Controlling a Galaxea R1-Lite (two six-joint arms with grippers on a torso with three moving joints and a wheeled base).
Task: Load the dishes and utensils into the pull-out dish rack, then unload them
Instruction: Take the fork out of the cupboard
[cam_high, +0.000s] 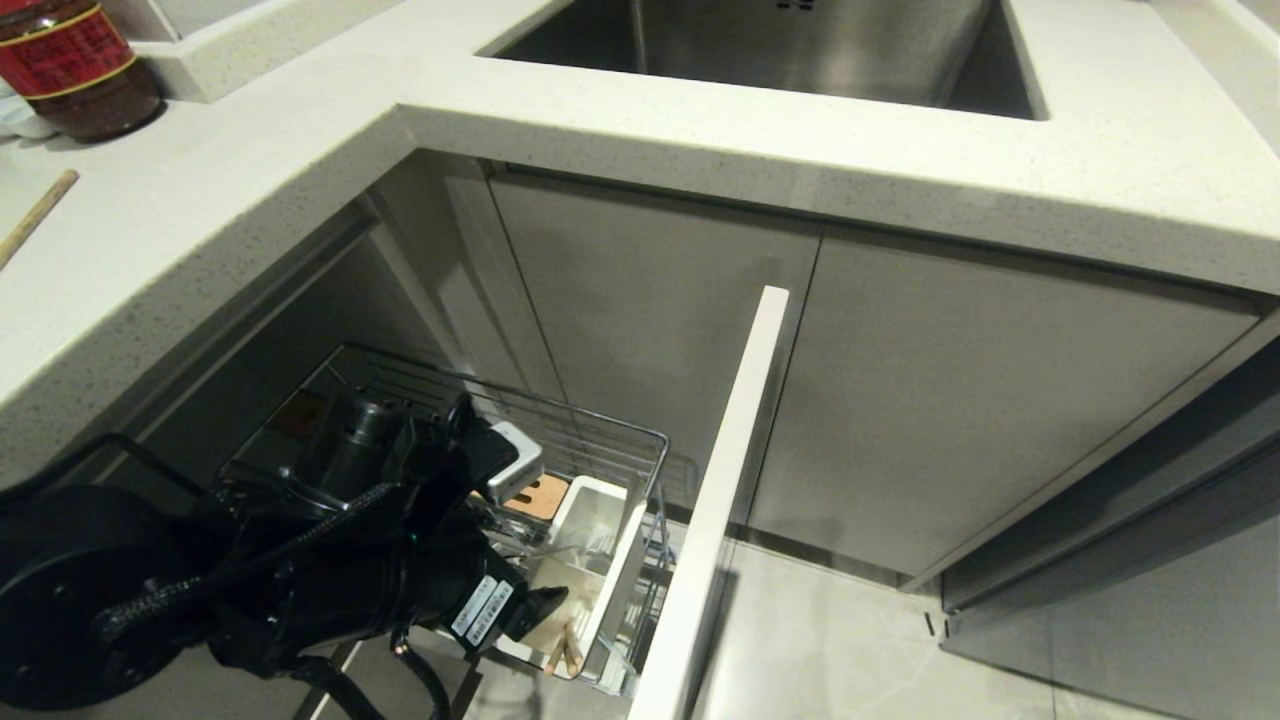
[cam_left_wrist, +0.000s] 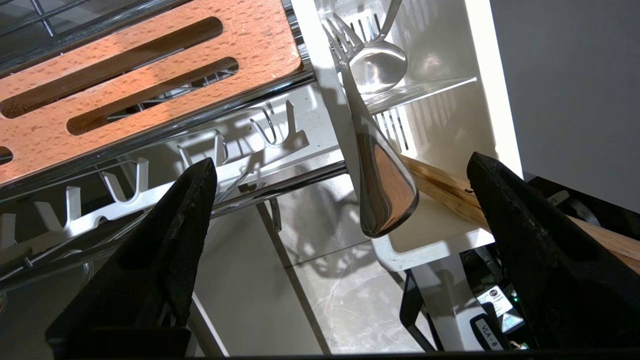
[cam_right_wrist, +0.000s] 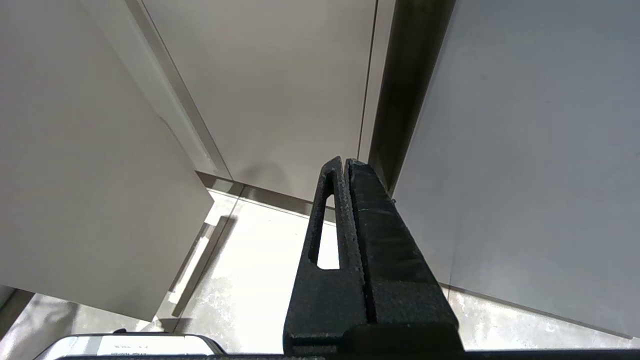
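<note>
— Half done at most, going by the pull-out dish rack (cam_high: 560, 412): drawn fully out at lower centre of the head view, white front panel (cam_high: 730, 450) standing clear of the cupboard.

— Any dishes in it?

— None to be seen. No plate, no bowl in any view. Only bare wire and white hooks beneath the slotted wooden strip (cam_left_wrist: 150, 65), upper left of the left wrist view.

— And the white cutlery caddy (cam_high: 622, 575)?

— Stocked. Sits just behind the front panel, holding fork, spoon and chopsticks.

— Left gripper (cam_left_wrist: 340, 162)?

— Hangs low over the caddy, claw spread wide, gripping nothing. Straddles the fork handle without touching it.

— Right gripper (cam_right_wrist: 345, 162)?

— Parked, fingers pressed together, aimed at the cupboard doors.

— Chopsticks (cam_left_wrist: 445, 187)?

— Lying slantwise in the caddy, right of centre in the left wrist view, passing under the fork handle and behind one finger.

— Fork (cam_left_wrist: 382, 180)?

— Centre of that view. Tines deep in the caddy next to a spoon (cam_left_wrist: 377, 67), handle leaning out over the rim between the spread fingers.

— So, loading or unloading?

— Hard to call. Either utensils loaded and dishes yet to go in, or dishes out and utensils next to come out. Either way, plenty left: seemingly the fork first.
</note>
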